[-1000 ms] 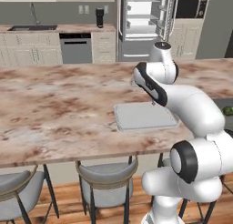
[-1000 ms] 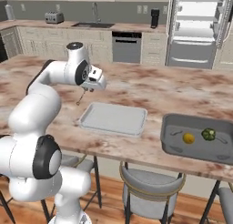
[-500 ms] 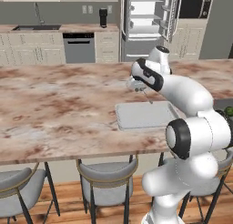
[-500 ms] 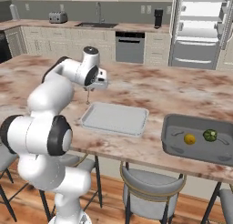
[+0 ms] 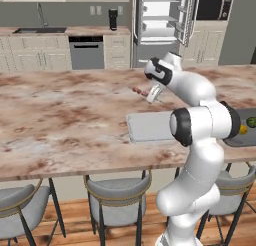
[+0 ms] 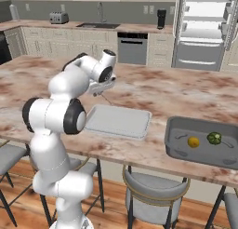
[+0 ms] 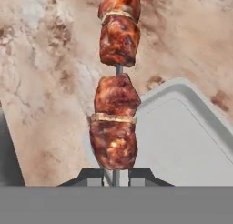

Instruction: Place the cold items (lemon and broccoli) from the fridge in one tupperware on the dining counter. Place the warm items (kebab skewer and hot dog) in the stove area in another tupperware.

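Item: your gripper [image 7: 115, 173], clamped on the kebab skewer [image 7: 116, 89], meat pointing away from the fingers. Below and just beside it: the light grey tupperware [image 5: 150, 127], apparently bare. Well off to one side: the dark grey tupperware [image 6: 174, 144], containing lemon [image 6: 193, 142] and broccoli [image 6: 214, 138].

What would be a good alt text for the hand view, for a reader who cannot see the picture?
A kebab skewer with browned meat chunks is held in the shut gripper and points away from the camera. Below it lie the beige marble dining counter and one corner of the light grey tray, which looks bare in this part.
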